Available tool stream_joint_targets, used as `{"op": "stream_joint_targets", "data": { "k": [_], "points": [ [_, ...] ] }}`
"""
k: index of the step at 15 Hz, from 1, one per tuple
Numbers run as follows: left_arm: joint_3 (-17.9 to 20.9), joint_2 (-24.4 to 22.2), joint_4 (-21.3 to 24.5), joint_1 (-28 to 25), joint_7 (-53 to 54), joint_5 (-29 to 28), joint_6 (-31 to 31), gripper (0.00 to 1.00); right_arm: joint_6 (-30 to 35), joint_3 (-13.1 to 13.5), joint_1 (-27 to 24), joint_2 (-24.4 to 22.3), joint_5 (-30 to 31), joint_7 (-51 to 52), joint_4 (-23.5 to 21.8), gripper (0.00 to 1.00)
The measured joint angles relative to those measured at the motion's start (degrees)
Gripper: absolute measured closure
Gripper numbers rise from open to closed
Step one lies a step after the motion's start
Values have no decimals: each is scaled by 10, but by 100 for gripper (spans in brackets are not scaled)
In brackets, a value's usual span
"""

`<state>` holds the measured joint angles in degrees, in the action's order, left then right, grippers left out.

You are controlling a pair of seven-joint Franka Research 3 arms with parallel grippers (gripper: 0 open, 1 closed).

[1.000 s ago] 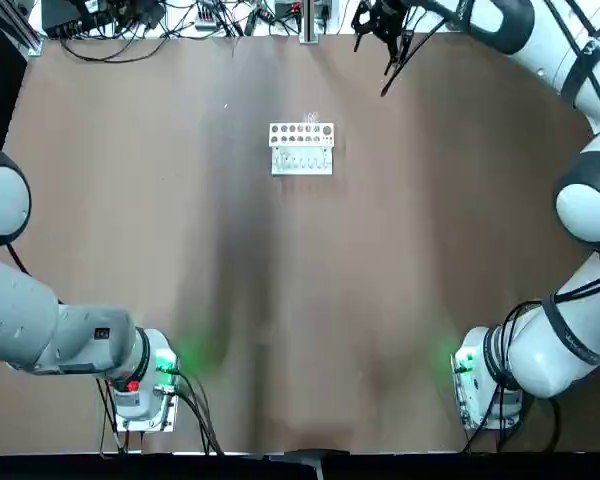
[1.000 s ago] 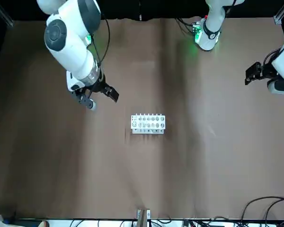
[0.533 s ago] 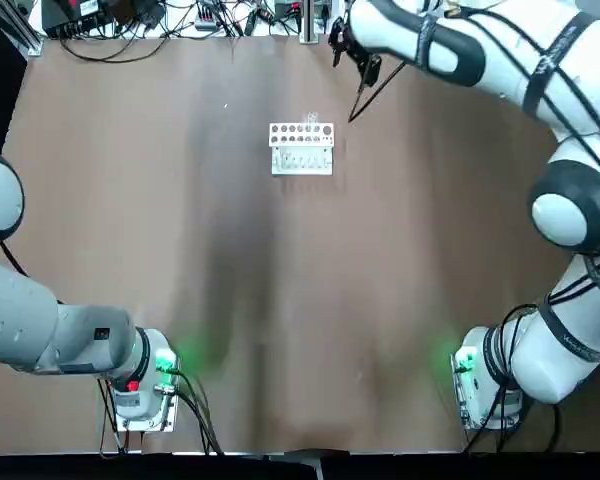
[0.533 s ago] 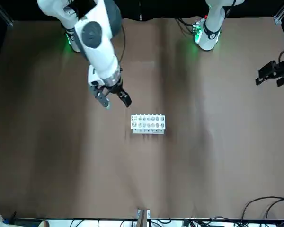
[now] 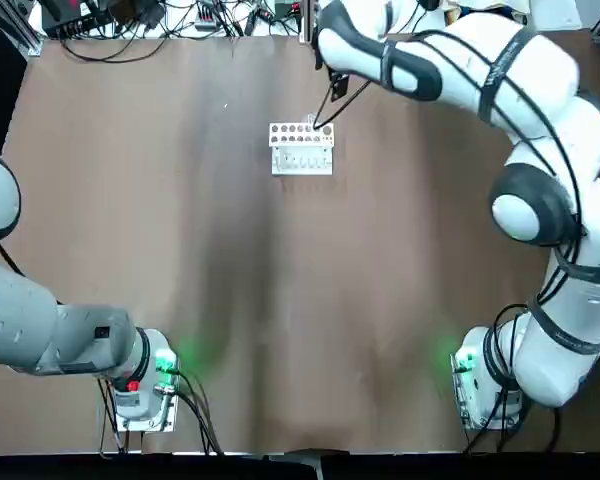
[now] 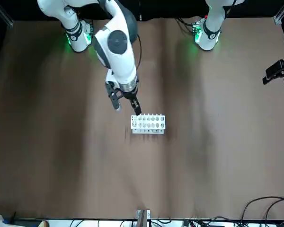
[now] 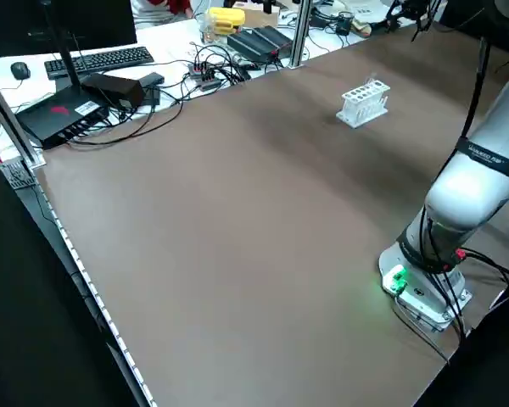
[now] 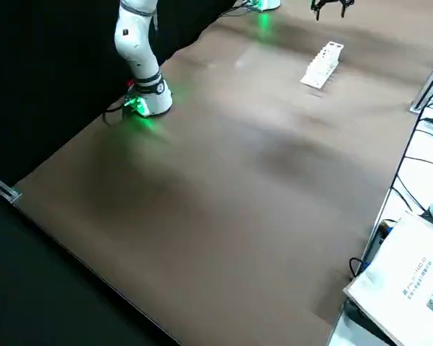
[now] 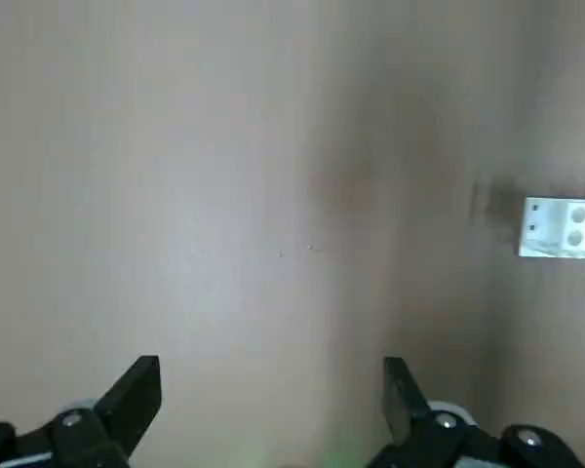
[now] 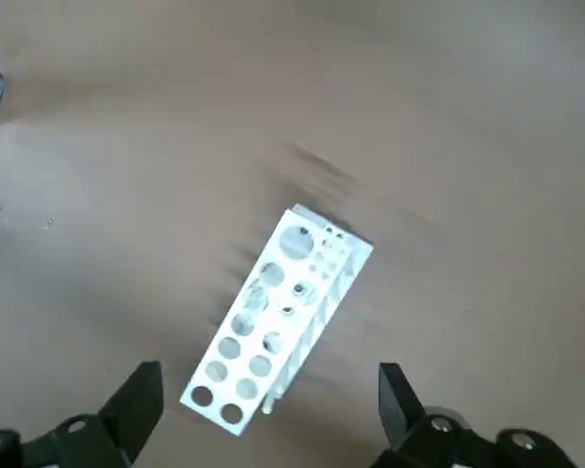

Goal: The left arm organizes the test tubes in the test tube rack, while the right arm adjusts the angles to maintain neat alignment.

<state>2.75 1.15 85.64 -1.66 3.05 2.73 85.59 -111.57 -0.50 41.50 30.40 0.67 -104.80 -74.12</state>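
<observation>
My right arm has swung inward over the table, bringing the right gripper from out to the side to above and close to the test tube rack. Its two fingers are spread, with nothing between them. I judge this to be the approach, with the angle adjusting yet to begin; the wrist probably needs turning, since the rack lies slantwise to the fingers in the right wrist view. The left gripper is also open and empty, off on the left side, well apart from the rack; it has drawn a little farther out.

The rack stands upright, past mid-table from the arms' bases, and hasn't moved. Round holes line its top; I can't tell which hold clear tubes, so a blind descent could knock one.
</observation>
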Motion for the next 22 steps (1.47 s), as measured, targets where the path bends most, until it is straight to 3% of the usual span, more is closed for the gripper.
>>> {"op": "stream_joint_targets", "data": {
  "k": [5,11,22],
  "points": [
    [1,6,1,0,-2,-7,4,0,-45,2,23,39,15,-92,23,7],
    [1,31,3,0,-2,-11,24,0,-72,3,58,87,75,-149,28,10],
    [0,36,3,2,-2,-12,24,0,-108,10,57,127,76,-203,41,20]
  ]
}}
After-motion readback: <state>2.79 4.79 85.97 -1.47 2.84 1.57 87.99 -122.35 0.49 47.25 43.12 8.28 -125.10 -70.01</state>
